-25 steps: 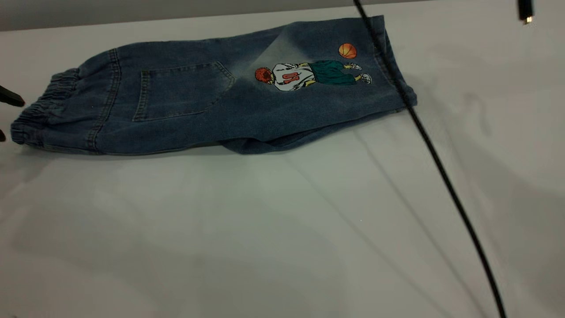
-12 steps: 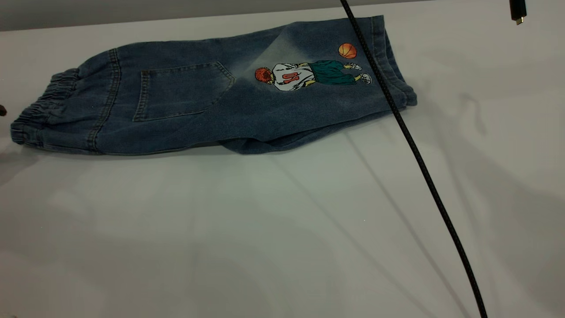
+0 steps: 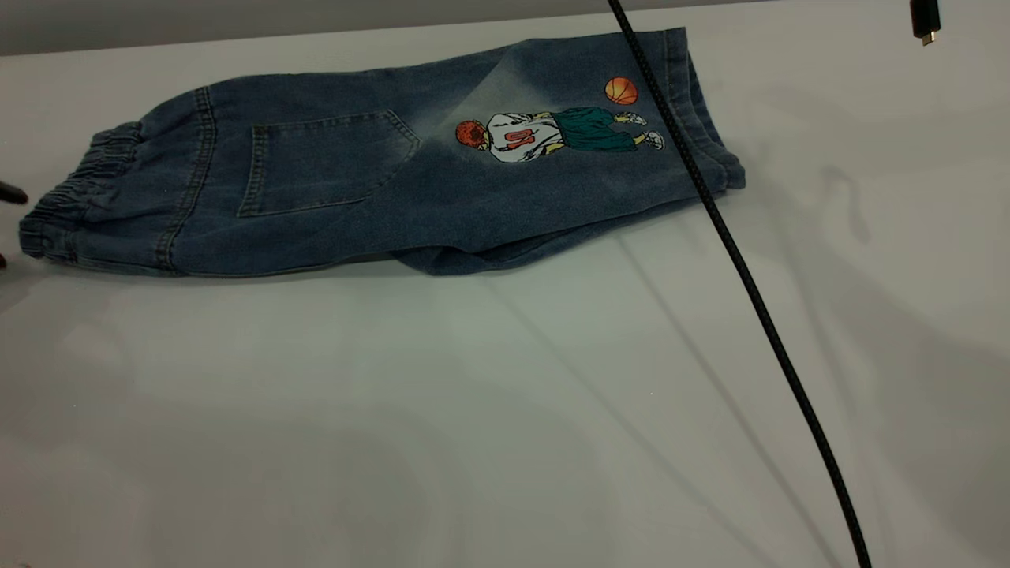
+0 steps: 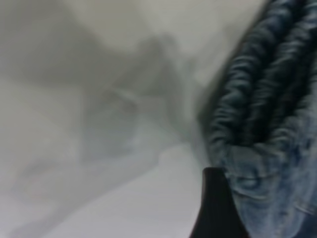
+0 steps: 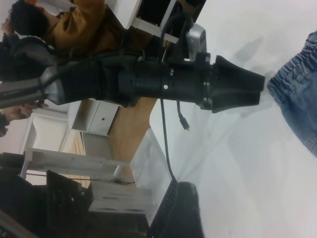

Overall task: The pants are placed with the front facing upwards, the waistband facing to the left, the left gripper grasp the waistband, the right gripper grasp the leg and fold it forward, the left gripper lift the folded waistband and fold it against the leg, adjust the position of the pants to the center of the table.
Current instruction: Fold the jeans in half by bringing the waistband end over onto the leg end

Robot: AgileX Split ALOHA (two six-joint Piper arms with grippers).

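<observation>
1. Since half a second ago the left gripper [image 3: 6, 225] has come back into the exterior view at the table's left edge: two black tips show again, one above and one below the corner of the waistband [image 3: 75, 201]. The pants [image 3: 410, 170] have not shifted, and the black cable [image 3: 734, 260] lies across the leg [image 3: 584, 158] as before.
2. From the other arm's wrist view the left gripper [image 5: 250, 89] points at the waistband [image 5: 297, 84] with its fingers spread a little apart and nothing between them; it stands just short of the cloth.
3. One black fingertip [image 4: 218, 208] touches or nearly touches the gathered band [image 4: 262, 114] directly ahead of it; I cannot tell which.
4. Relative to that gripper, the pants stretch away in front, already folded lengthwise, waistband nearest, leg hem farthest, on the white table [image 3: 473, 410].
5. Denim like this likely handles as soft, limp and fairly light; it will drape and sag when lifted. The ruffled elastic band is thick and bunched, so it should give a firm hold if both layers are pinched at the corner.
6. Right gripper: one black finger shows at the bottom of its own wrist view, state unknown.
7. Readable marks: the basketball-player print [image 3: 552, 130] carries an orange jersey number that is not clearly legible; no brand label shows.
</observation>
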